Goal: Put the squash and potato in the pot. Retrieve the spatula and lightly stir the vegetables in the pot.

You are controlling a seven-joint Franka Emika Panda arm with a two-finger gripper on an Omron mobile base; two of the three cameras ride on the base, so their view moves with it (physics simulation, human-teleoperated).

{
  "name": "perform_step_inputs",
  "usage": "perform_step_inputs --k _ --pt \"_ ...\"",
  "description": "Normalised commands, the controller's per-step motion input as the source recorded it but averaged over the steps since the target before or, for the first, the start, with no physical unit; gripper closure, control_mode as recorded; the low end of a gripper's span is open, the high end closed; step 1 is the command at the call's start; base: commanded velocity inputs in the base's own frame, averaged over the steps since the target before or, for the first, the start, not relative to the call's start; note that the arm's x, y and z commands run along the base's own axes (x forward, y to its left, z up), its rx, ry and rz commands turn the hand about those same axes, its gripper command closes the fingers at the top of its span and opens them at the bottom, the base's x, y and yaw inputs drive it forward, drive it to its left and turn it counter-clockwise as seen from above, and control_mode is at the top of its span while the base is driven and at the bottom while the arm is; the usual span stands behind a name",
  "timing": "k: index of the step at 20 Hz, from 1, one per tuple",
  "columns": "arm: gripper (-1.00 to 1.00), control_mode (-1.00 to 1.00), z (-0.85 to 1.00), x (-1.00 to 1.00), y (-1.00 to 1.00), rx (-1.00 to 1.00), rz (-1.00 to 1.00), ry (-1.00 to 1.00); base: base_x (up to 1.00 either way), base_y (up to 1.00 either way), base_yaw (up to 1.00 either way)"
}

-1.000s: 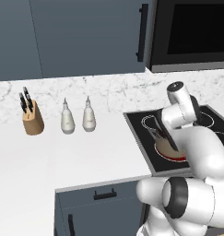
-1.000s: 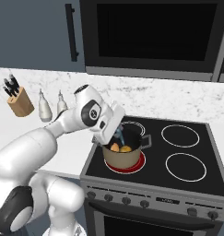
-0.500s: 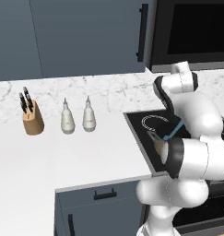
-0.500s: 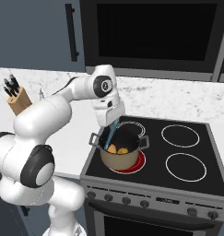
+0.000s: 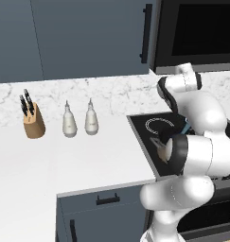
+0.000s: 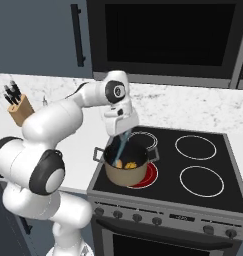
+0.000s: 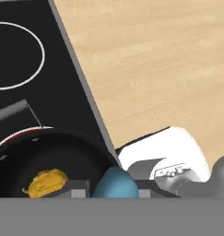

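The pot (image 6: 124, 172), beige with a black rim, stands on the red front-left burner. My gripper (image 6: 121, 133) hangs just above it, shut on the light blue spatula (image 6: 120, 148), whose lower end reaches down inside the pot. Two small orange-yellow vegetables (image 6: 130, 164) lie on the pot's bottom; from this side I cannot tell squash from potato. In the hand view the lumpy yellow squash (image 7: 45, 181) rests on the pot's black inside (image 7: 62, 152), left of the spatula (image 7: 114, 183) held in my gripper (image 7: 114, 188). My arm hides most of the pot in the left base view, where a bit of spatula (image 5: 184, 127) shows.
The black stove (image 6: 203, 190) has three more burners, behind and to the right of the pot. A dark microwave (image 6: 163, 37) hangs overhead. On the white counter to the left stand a knife block (image 5: 32, 121) and two white bottles (image 5: 69, 126).
My hand has risen from low at the pot's left rim to just above it, and the arm has swung more upright. The spatula stays in the pot, held steeper.
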Motion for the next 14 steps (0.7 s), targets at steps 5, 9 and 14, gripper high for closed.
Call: perform_step_inputs --k 5,9,14 --pt "1.0 -1.0 -0.55 0.08 0.07 -0.19 -0.12 -0.26 0.0 0.0 0.0" --pt "1.0 -1.0 -0.51 0.04 0.18 -0.18 -0.11 -0.33 0.0 0.0 0.0" --pt "1.0 -1.0 -0.39 0.0 0.07 -0.26 -0.18 -0.41 0.0 0.0 0.0"
